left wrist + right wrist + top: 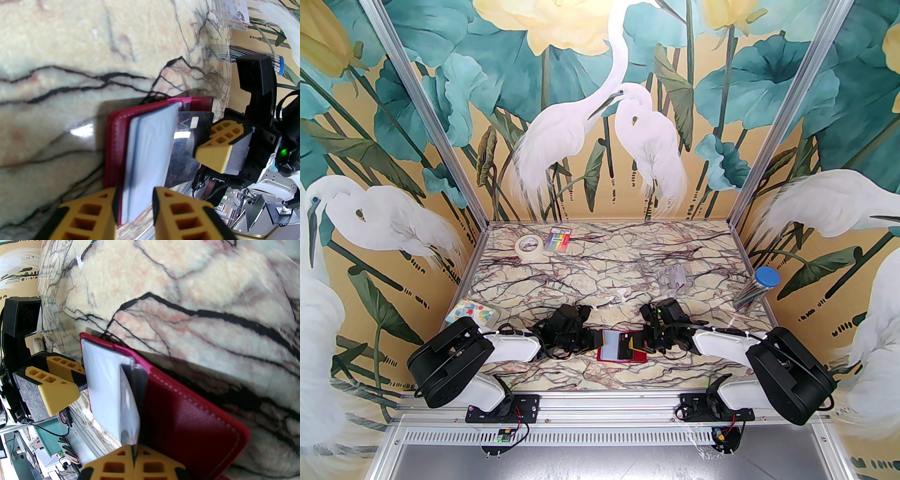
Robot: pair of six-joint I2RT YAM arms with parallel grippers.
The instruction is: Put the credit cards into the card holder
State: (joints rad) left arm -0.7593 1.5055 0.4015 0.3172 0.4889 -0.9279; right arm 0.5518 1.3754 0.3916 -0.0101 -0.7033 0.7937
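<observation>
The dark red card holder (628,360) lies open on the marble table between the two arms. A pale grey-lilac plastic leaf (610,349) shows on its left half. My left gripper (134,194) clasps the holder's left edge (116,145), red cover and pale leaf between its fingers. My right gripper (134,449) is shut on a black credit card (185,140), which is tilted down into the holder's fold. In the right wrist view this card (141,394) is edge-on, a dark sliver between the pale leaf and the red cover (187,422). From above, the grippers (594,341) (638,348) face each other.
A tape roll (528,245) and a rainbow-striped packet (559,239) lie at the back left. A small clear plastic case (672,277) sits right of centre, a blue-lidded tube (757,287) by the right wall, and a patterned box (473,313) by the left wall.
</observation>
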